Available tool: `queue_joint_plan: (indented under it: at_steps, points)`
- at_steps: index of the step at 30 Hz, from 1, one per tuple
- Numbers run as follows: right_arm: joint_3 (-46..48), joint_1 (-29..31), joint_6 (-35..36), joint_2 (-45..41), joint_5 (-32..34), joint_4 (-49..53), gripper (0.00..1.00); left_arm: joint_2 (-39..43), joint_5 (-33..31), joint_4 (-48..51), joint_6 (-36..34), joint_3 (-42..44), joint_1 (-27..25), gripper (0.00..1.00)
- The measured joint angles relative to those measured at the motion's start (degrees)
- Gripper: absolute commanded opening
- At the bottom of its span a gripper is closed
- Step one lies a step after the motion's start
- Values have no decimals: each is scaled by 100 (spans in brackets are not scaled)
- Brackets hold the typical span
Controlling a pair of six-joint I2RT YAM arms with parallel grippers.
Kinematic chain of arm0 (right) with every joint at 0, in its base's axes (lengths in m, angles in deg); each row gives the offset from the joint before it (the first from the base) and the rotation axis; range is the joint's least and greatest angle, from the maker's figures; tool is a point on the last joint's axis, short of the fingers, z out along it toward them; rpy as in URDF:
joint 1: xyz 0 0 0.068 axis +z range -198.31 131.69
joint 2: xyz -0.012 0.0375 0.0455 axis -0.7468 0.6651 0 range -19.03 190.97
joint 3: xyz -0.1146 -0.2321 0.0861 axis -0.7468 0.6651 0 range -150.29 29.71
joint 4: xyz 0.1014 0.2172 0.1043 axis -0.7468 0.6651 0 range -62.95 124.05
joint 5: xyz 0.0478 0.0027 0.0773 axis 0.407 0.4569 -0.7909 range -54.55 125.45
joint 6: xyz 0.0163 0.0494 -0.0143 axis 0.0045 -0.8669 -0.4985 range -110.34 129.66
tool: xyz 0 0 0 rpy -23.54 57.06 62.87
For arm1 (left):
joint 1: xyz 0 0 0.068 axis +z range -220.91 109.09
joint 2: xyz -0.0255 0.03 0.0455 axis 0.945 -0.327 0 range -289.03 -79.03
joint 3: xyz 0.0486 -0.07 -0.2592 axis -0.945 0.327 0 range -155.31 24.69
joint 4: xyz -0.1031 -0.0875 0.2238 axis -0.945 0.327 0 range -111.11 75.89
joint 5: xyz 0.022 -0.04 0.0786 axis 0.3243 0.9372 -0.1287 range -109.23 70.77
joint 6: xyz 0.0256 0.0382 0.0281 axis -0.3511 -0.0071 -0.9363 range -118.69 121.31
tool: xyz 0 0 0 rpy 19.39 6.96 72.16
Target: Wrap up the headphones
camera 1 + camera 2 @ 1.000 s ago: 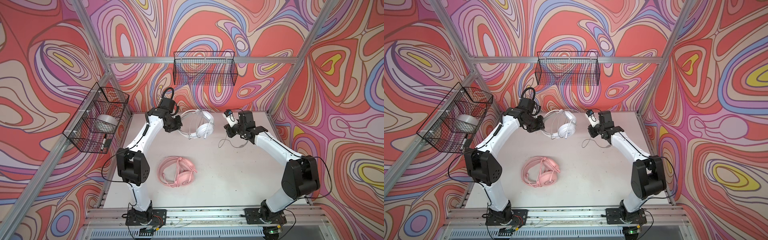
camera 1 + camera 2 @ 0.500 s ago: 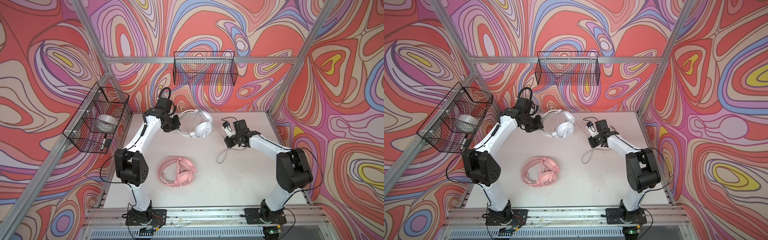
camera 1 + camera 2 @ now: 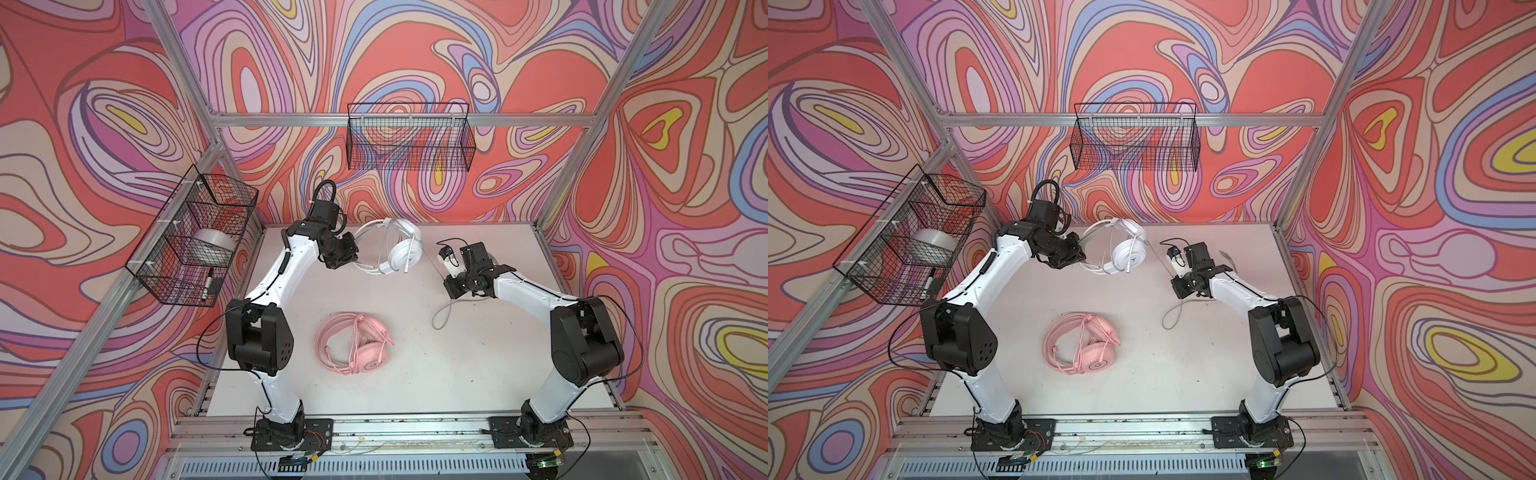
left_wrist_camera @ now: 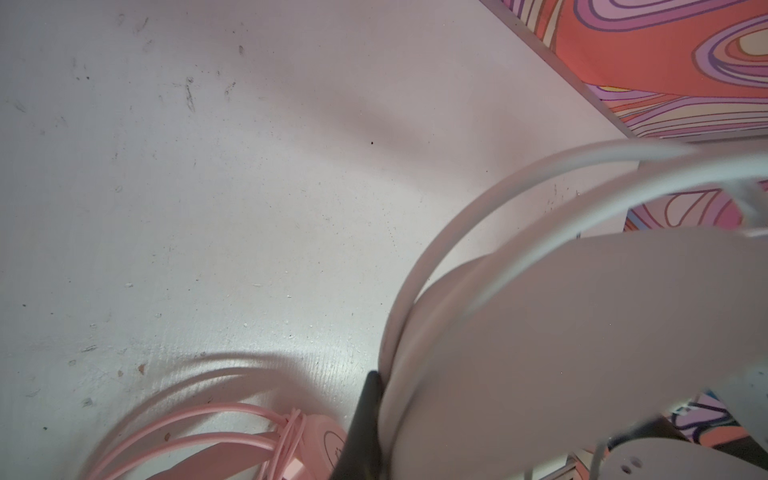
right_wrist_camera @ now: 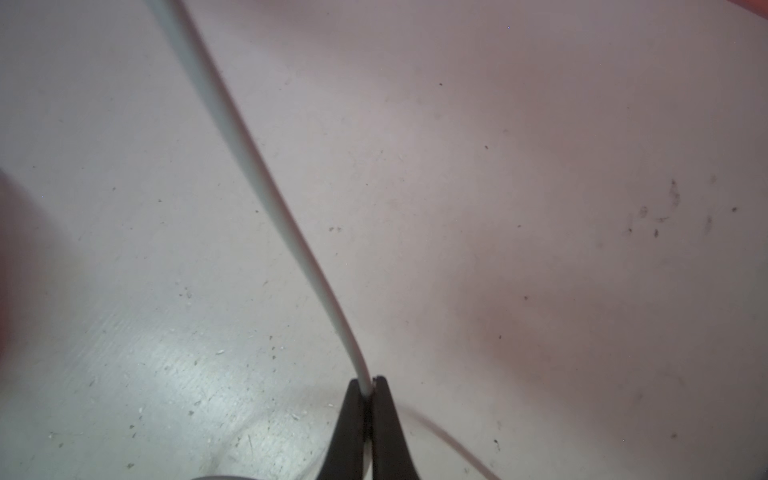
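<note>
The white headphones [image 3: 401, 255] [image 3: 1128, 253] hang above the back of the table. My left gripper [image 3: 353, 259] [image 3: 1081, 259] is shut on their headband [image 4: 540, 332]; in the left wrist view only one black finger [image 4: 365, 424] shows. Their grey-white cable [image 5: 257, 166] runs taut to my right gripper [image 3: 451, 291] [image 3: 1179, 291] [image 5: 368, 386], which is shut on it close above the table. The loose end loops on the table [image 3: 440, 311]. The pink headphones [image 3: 353, 349] [image 3: 1081, 345] [image 4: 208, 449] lie front centre with their cable bundled round them.
A black wire basket [image 3: 409, 141] hangs on the back wall. Another wire basket [image 3: 191, 245] on the left wall holds a tape roll. The white table [image 3: 478, 374] ends at patterned walls behind and on both sides. Both arm bases stand on the front rail.
My right gripper has dropped toward the table and come forward with the cable, drawing it taut. My left gripper has shifted slightly left with the white headphones.
</note>
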Motion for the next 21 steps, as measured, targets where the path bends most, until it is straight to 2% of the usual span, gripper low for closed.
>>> queue_joint_plan:
  at_steps: [9,14,21]
  points:
    - [2,721,417,0,-111,-83,0,0,46,-81,319,0,0,0]
    - [302,1132,695,-173,39,-450,0,0,-146,-63,516,0,0,0]
    - [560,1390,946,-463,116,-820,0,0,-345,-24,680,0,0,0]
